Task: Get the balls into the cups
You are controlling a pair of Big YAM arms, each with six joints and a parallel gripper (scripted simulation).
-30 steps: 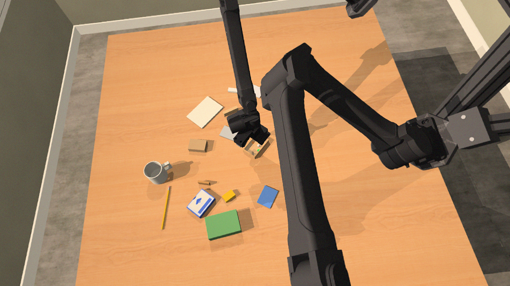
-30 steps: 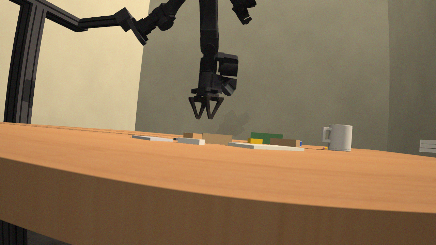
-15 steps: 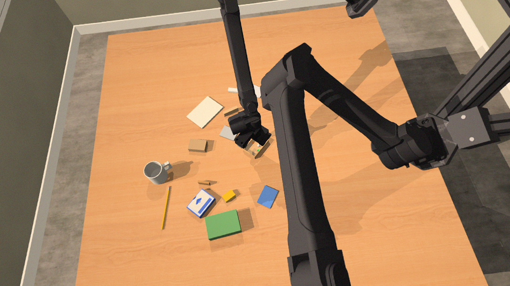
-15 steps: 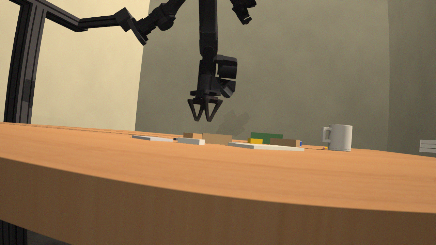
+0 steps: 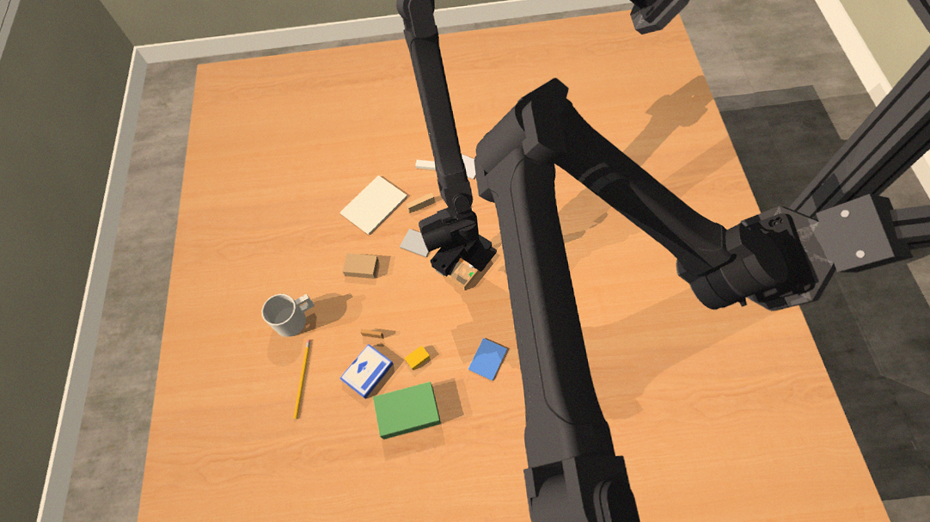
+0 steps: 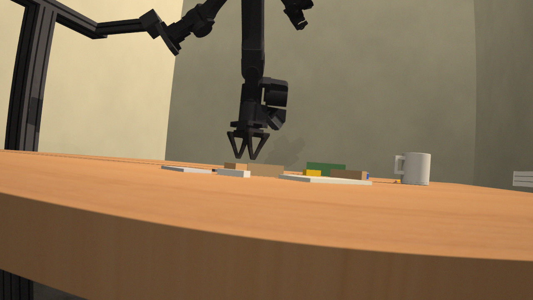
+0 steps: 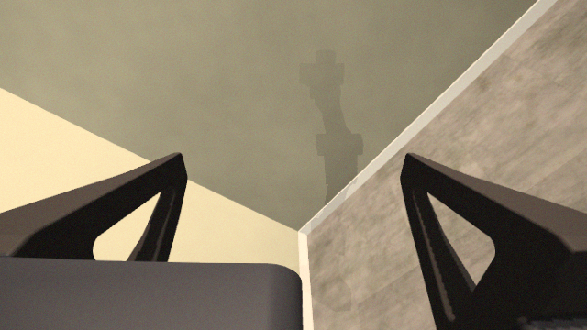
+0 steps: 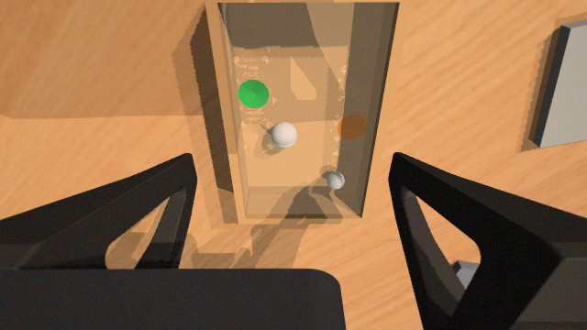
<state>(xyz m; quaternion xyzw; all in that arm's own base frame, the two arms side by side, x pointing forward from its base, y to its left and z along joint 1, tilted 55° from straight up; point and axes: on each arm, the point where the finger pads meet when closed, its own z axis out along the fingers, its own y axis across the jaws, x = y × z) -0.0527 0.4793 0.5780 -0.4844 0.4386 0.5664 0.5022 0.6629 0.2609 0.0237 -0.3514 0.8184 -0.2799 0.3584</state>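
A pale wood surface (image 5: 285, 502) (image 6: 260, 208) fills a room of olive and cream walls, gray floor (image 5: 82, 299) (image 7: 504, 160) around it. Seen from above, a gray mug (image 5: 280, 313) (image 6: 415, 168) stands toward nine o'clock, a yellow pencil (image 5: 302, 379) at its six. Farther right, the wooden puzzle (image 5: 474, 275) (image 6: 234, 166) (image 8: 303, 221) lies flat at the mug's three o'clock. The left jaws gape wide with nothing between them, facing wall and floor. The right jaws (image 5: 462, 258) (image 6: 245, 158), open wide and holding nothing, hang above the surface near the puzzle. Inside, the large ball (image 8: 284, 134) sits outside the green cup (image 8: 253, 93), toward its five o'clock; the small ball (image 8: 335, 181) sits outside the orange cup (image 8: 352, 126), toward its seven.
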